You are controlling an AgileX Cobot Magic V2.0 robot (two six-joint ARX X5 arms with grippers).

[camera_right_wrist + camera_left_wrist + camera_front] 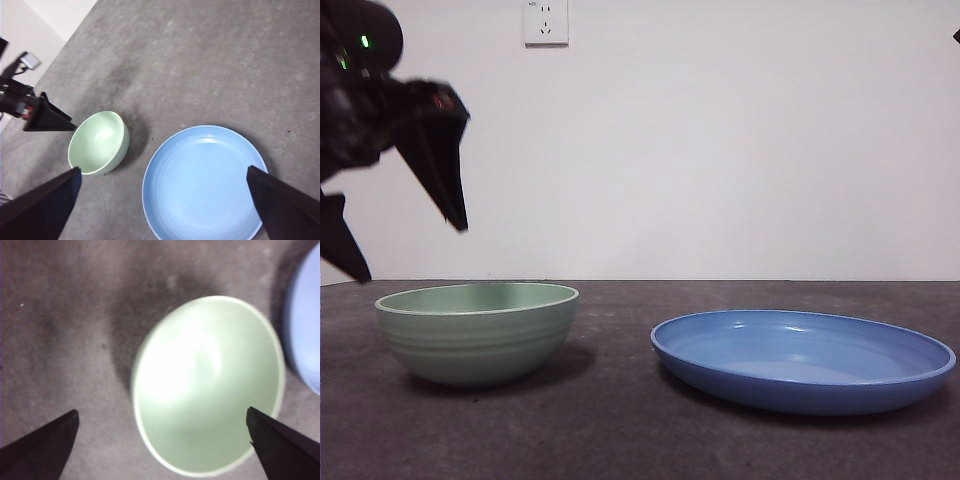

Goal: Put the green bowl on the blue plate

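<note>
Grey, dull tabletop (620, 440), bearing two dishes side by side and well apart; blue plate (804, 358), wide, shallow and glossy, bare of any load; green bowl (477, 330), pale mint with faint ridges, upright beside the plate and not yet on it; left gripper (405, 240), black, jaws spread wide and holding nothing, raised above the bowl and not touching it, one jaw tip over the rim area, the other out past the bowl's outer side; right gripper (162, 200), likewise spread and unladen, high over the plate, waiting.

Likely trouble, as judged from this: a descent off-centre, one jaw landing on the rim instead of straddling the wall, so tipping or shoving the bowl; a pinch on one smooth, curved wall slipping or letting the bowl swing during the lift; a low carry catching the plate's raised rim and nudging the plate; a tilted release leaving the bowl askew.
</note>
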